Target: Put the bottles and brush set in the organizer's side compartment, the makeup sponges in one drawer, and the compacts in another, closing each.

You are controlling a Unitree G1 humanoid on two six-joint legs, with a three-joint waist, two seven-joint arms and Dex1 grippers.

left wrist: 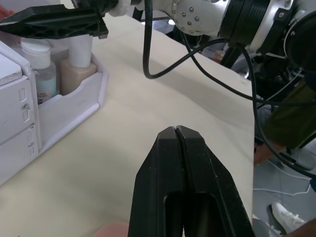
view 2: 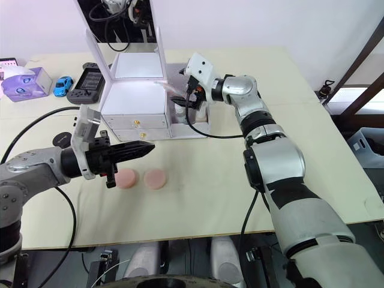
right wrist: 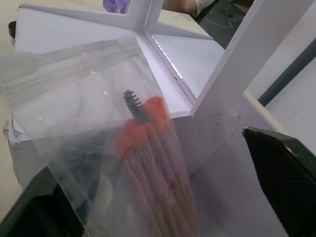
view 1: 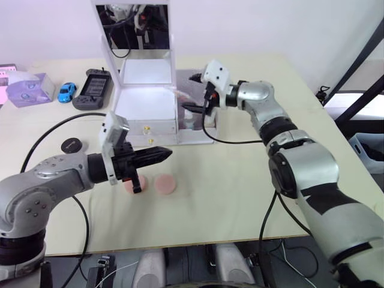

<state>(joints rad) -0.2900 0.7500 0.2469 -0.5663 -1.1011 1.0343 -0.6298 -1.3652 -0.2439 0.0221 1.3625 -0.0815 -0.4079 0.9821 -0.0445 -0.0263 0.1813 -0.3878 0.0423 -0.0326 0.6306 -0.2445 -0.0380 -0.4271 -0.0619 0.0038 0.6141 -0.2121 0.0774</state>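
Jaws of the right gripper [view 1: 197, 93] stand apart around the bagged brush set [right wrist: 148, 163] over the organizer's [view 1: 147, 117] side compartment, upper centre. Left gripper [view 1: 163, 154] jaws pressed together, empty, above two pink makeup sponges [view 2: 141, 178] on the bench [view 1: 240, 180].

Bright, even indoor light with soft shadows; the organizer [view 1: 147, 99] glows, and wrist-view foregrounds blur.

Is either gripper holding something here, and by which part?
Left gripper is shut on nothing. Right gripper is wide open and is not holding the bagged brush set or anything else.
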